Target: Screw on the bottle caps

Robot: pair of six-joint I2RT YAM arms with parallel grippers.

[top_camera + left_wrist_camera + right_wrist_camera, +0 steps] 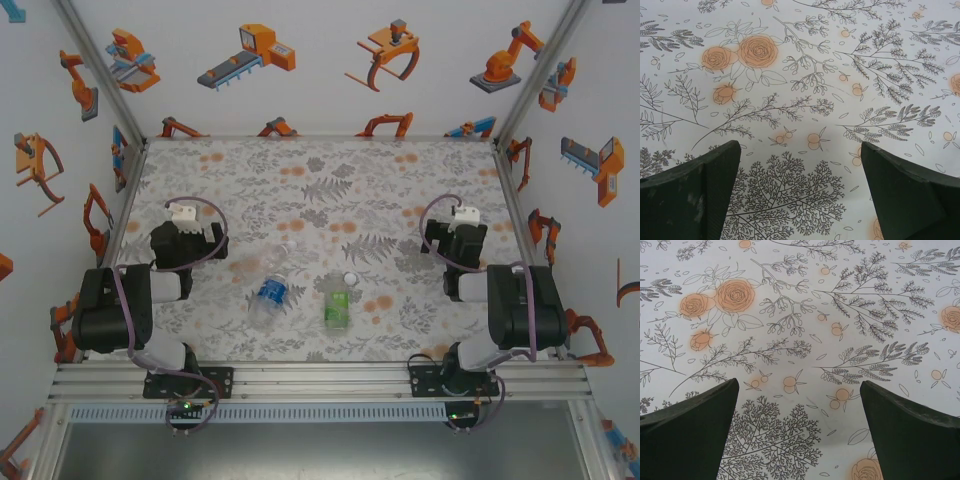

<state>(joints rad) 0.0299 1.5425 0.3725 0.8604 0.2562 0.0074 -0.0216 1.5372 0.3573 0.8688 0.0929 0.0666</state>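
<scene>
We see the left gripper (800,150) with its two dark fingers (695,195) spread wide apart and nothing between them, hanging over the bare flowered table (400,180). The right gripper (799,387) is the same: jaws apart, holding nothing, with grey ferns and orange roses below it.

From above, the two grippers sit well apart, one towards each side of the table, and the bottles lie between them, nearer the arm bases. The blue bottle (270,295) lies on its side left of centre, neck pointing away and a little right. Its label is blue with a pale patch, but the writing is too small for us to read. The green bottle (337,308) lies just beside it on the right, apart from it, neck also pointing away. We can read no print on it either. A whitish cap (350,278) shows at its far end. We cannot tell whether it is screwed on or merely touching the neck.

The walls (320,90) carry orange drawings of robot arms, without words.
</scene>
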